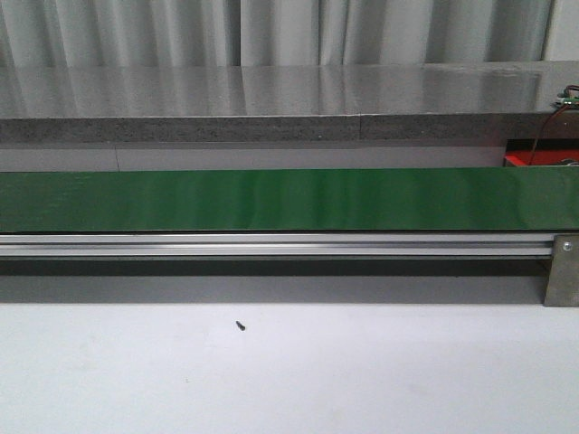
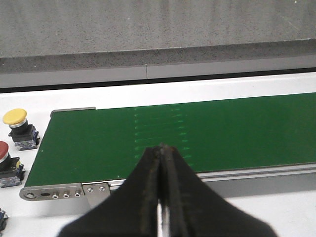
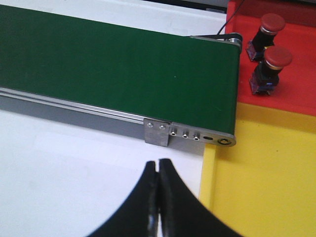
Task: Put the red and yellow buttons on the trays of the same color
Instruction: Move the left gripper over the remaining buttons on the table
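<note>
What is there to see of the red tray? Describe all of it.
The red tray shows mainly in the right wrist view: a smooth, glossy red surface, plastic by its look, lying past the end of the green conveyor belt and bordering the yellow tray. Two red buttons lie tilted on it, black bodies down. A dark cable crosses its far corner. Its outer edges are cut off.
</note>
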Controlling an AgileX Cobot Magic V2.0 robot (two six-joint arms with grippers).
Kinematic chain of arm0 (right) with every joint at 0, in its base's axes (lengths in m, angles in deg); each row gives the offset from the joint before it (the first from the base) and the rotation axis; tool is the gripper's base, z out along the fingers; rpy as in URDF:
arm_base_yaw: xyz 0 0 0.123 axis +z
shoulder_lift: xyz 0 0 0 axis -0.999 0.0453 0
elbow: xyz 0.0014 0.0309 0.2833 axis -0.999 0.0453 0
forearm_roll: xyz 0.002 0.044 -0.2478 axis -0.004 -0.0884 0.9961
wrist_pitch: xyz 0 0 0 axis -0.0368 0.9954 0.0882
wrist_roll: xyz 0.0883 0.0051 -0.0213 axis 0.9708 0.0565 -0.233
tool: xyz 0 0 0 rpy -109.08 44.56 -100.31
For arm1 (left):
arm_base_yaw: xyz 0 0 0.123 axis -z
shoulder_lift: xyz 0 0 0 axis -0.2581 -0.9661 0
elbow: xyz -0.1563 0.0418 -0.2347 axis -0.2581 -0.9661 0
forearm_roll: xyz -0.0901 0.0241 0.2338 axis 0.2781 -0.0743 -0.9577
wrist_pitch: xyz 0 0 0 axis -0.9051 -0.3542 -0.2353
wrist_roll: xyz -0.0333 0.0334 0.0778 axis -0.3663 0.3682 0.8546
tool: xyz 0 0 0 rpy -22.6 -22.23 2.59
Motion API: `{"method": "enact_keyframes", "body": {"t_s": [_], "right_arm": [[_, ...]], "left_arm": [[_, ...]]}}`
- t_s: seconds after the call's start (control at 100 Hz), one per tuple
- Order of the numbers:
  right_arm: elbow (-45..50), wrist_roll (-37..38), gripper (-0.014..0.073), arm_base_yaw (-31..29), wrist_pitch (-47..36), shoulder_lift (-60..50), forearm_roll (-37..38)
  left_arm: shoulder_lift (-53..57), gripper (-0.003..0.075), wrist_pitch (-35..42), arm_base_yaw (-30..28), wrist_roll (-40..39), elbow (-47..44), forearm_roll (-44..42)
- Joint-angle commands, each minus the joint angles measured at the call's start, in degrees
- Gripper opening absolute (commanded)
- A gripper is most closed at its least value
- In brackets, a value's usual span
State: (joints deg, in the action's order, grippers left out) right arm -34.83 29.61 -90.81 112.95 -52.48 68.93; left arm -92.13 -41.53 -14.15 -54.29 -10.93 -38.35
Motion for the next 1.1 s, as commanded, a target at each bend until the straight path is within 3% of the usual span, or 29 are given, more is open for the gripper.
{"method": "enact_keyframes", "body": {"t_s": [0.0, 0.11, 0.3, 0.37, 0.67, 0.89, 1.09], "right_arm": [[-1.46, -0.46, -0.0068, 0.04, -3.34, -0.28, -0.95], [-1.46, -0.46, -0.0068, 0.04, -3.34, -0.28, -0.95], [-1.46, -0.46, -0.0068, 0.04, -3.34, -0.28, -0.95], [-1.46, -0.46, -0.0068, 0.04, -3.34, -0.28, -0.95], [-1.46, -0.46, -0.0068, 0.04, -3.34, -0.28, -0.95], [-1.46, -0.46, -0.0068, 0.04, -3.34, -0.28, -0.95], [-1.46, -0.46, -0.0068, 0.04, -3.34, -0.23, -0.95]], "left_arm": [[-0.20, -0.0008, 4.01, 0.36, -0.52, 1.67, 1.04], [-0.20, 0.0103, 4.01, 0.36, -0.52, 1.67, 1.04], [-0.45, 0.0557, 4.81, 0.36, -1.55, 2.34, 1.04], [-0.45, 0.0642, 5.12, 0.36, -1.71, 2.42, 1.04], [-8.81, 0.0618, -2.27, -6.96, -3.92, 10.82, -1.43], [-24.15, 0.0618, -12.09, -16.67, -6.39, 23.93, -1.93], [-38.62, 0.0618, -16.31, -22.79, -6.39, 33.59, -2.50]]}}
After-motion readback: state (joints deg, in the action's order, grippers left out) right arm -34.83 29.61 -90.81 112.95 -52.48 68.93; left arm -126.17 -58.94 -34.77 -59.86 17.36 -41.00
